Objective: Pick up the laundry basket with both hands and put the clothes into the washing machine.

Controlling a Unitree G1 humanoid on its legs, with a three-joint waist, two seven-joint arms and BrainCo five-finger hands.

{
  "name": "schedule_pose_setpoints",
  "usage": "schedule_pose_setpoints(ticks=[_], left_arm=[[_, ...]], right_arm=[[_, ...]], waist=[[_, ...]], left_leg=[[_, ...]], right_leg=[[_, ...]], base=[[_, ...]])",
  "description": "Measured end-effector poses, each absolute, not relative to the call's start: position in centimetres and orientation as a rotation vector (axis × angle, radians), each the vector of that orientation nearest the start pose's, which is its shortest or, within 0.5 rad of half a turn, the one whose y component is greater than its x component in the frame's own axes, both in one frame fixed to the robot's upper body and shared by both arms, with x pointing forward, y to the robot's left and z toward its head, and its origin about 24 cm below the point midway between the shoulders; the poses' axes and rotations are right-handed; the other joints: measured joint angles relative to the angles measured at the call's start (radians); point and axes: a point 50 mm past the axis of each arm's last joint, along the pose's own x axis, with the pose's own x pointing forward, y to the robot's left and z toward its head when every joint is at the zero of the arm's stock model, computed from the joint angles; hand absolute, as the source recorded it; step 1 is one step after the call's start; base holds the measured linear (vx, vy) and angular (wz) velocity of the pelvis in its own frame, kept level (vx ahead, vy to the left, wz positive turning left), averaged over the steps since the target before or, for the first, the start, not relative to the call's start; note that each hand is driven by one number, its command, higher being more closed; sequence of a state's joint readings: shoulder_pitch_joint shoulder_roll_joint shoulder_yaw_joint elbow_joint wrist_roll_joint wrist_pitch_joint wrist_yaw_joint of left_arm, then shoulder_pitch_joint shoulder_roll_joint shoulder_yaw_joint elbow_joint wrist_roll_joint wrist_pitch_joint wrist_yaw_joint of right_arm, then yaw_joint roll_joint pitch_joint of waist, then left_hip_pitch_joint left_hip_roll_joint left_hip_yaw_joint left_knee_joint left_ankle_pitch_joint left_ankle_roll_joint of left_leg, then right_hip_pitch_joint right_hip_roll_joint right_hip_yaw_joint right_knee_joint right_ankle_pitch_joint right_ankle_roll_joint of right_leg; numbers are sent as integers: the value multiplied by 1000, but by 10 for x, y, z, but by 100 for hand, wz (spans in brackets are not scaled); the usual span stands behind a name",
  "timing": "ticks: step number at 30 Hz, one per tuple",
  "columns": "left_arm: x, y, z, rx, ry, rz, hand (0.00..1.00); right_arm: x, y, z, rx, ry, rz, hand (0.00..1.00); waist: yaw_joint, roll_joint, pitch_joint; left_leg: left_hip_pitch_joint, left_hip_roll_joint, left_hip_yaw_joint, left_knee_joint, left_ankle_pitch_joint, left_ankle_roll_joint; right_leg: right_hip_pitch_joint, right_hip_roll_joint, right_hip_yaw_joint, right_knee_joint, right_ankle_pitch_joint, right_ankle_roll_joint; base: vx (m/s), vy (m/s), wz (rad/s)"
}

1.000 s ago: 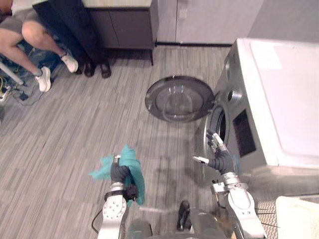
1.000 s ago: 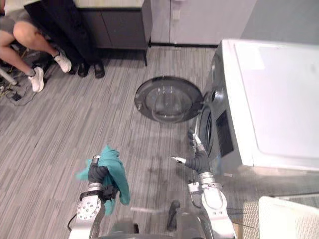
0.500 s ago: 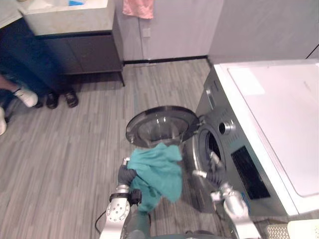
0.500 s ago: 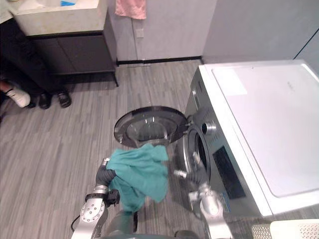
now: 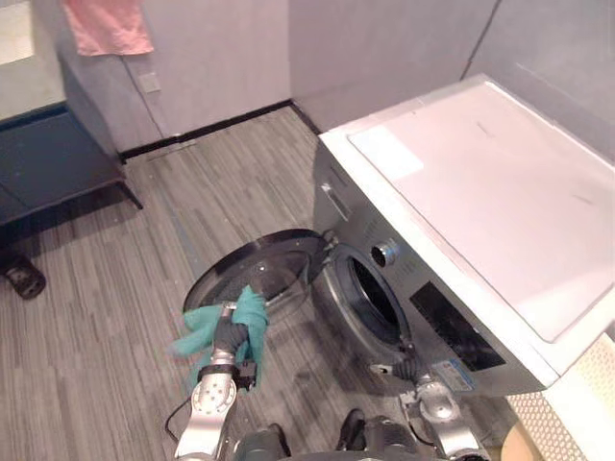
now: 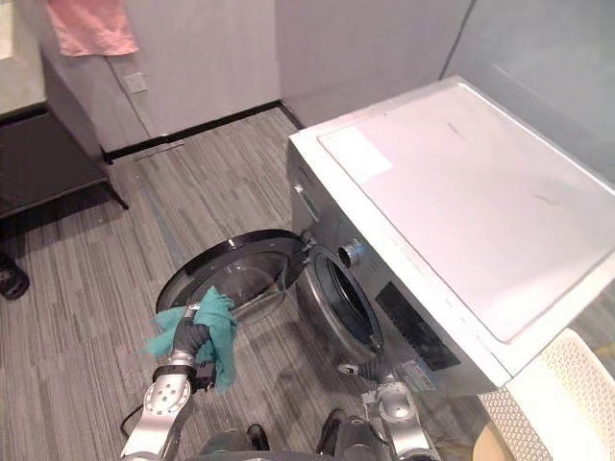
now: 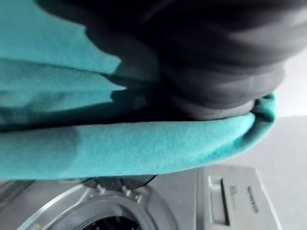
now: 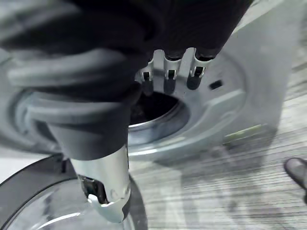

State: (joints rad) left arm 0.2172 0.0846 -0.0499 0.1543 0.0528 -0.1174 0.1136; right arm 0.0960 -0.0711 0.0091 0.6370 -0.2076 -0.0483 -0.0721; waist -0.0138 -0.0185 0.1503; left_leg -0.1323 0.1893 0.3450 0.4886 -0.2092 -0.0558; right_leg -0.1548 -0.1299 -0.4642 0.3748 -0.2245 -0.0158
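A teal cloth is bunched over my left hand, which is shut on it just in front of the washing machine's open round door. In the left wrist view the cloth hangs over the hand's dark cover, with the machine's front below. The drum opening is dark and faces my hands. My right hand is low by the machine's front, under the opening. Its fingers are straight and hold nothing, pointing at the drum opening. A white perforated basket stands at the lower right.
The washing machine's white top takes up the right side. The open door juts out over the striped grey floor. A dark cabinet and a pink towel are at the far left wall. A dark shoe lies by the cabinet.
The camera has swung towards the washing machine, so the whole picture has shifted. The teal cloth, hanging loose half a second ago, is now bunched at my left hand. My right hand sits lower by the machine's front.
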Motion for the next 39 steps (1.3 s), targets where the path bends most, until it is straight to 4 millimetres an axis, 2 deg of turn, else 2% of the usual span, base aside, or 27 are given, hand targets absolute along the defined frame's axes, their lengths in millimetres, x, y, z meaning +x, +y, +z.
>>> schedule_pose_setpoints(ticks=[1,2,3,4,6,8,9,10,11,13,15,17,18,21,23,25,27,31,36,38,39], left_arm=[[194,170,-32,137,264,93,100],[193,169,-34,134,273,88,100],[191,166,-38,134,290,74,100],[191,163,-40,134,297,59,100],[191,160,-41,132,301,38,100],[190,157,-44,131,319,25,100],[189,157,-46,130,328,27,100],[186,156,-52,129,357,26,100],[185,156,-56,128,375,26,100],[186,159,-61,149,404,16,100],[191,156,-57,147,384,7,100],[194,156,-55,145,374,7,100],[195,155,-54,143,369,9,100],[203,157,-49,129,342,36,100],[229,158,-30,111,254,67,100],[248,157,-13,95,184,90,100],[264,157,3,67,120,122,100],[285,158,27,-17,40,182,100],[314,152,69,-273,-79,256,100],[326,152,91,-397,-135,275,100],[335,151,113,-492,-196,277,100]], right_arm=[[165,-182,-111,-298,705,-39,0],[161,-184,-113,-304,719,-44,0],[154,-184,-117,-312,749,-37,0],[153,-183,-119,-307,760,-41,0],[149,-182,-123,-303,785,-54,0],[143,-189,-128,-314,830,-86,0],[142,-190,-130,-313,839,-92,0],[141,-195,-131,-326,855,-99,0],[143,-196,-131,-332,858,-104,0],[141,-193,-132,-307,860,-126,0],[139,-195,-132,-305,864,-136,0],[142,-195,-130,-304,849,-141,0],[143,-195,-130,-304,845,-143,0],[153,-196,-125,-308,815,-152,0],[174,-196,-114,-312,752,-179,0],[189,-196,-101,-307,675,-198,0],[198,-194,-88,-290,606,-232,0],[211,-196,-68,-266,496,-301,0],[226,-206,-36,-124,335,-456,0],[232,-211,-24,-74,271,-507,0],[234,-217,-15,-45,228,-546,0]], waist=[[2,15,18],[4,23,28],[15,18,40],[23,19,41],[24,6,52],[27,5,53],[28,10,52],[29,32,45],[32,21,50],[26,-7,53],[29,-17,49],[27,-9,53],[25,3,65],[27,11,89],[22,-1,156],[5,-2,211],[-3,-19,249],[-16,-22,281],[-27,-31,321],[-28,-32,331],[-32,-32,332]], left_leg=[[-39,45,-25,154,5,0],[-56,64,-49,230,17,0],[-106,76,-100,334,7,4],[-131,63,-131,351,-9,9],[-165,15,-210,290,-40,14],[-158,-53,-350,84,-39,9],[-142,-63,-388,9,-31,0],[-96,-69,-447,-127,37,-36],[-86,-68,-439,-136,66,-55],[-68,-87,-371,-136,59,-37],[-63,-98,-312,-128,45,-14],[-65,-100,-247,-110,19,9],[-68,-88,-191,-73,-8,19],[-112,-50,-99,27,-74,36],[-177,-12,-29,143,-128,50],[-243,30,-21,261,-175,54],[-309,62,-14,379,-228,61],[-455,117,-48,590,-313,60],[-747,162,-135,867,-389,53],[-860,178,-165,960,-410,53],[-954,181,-190,1033,-424,52]], right_leg=[[33,24,11,-2,-5,-8],[50,36,22,-1,-12,-14],[65,44,49,4,-20,-24],[64,43,80,4,-21,-24],[60,32,124,1,-19,-22],[60,27,178,-4,-11,-8],[59,29,195,-3,-6,1],[53,48,236,-2,-1,20],[47,52,276,5,-12,46],[35,18,325,3,3,73],[10,3,374,3,16,95],[-24,2,441,4,27,113],[-47,8,491,9,40,127],[-141,20,550,79,47,135],[-245,-15,481,183,35,120],[-315,-11,466,264,26,125],[-406,-18,462,394,-12,116],[-559,-32,434,606,-87,100],[-839,-41,426,892,-174,81],[-945,-41,427,981,-197,75],[-1037,-42,436,1054,-212,70]], base=[[128,-158,-52],[142,-87,-65],[127,-9,-70],[165,24,-90],[135,55,-73],[132,161,-68],[149,232,-94],[131,214,-106],[149,226,-109],[113,204,-74],[34,208,-75],[-16,206,-101],[-41,170,-105],[-114,136,-126],[-187,69,-102],[-202,33,-50],[-190,-14,-32],[-98,-39,-8],[-95,-88,9],[-85,-109,2],[-81,-108,1]])
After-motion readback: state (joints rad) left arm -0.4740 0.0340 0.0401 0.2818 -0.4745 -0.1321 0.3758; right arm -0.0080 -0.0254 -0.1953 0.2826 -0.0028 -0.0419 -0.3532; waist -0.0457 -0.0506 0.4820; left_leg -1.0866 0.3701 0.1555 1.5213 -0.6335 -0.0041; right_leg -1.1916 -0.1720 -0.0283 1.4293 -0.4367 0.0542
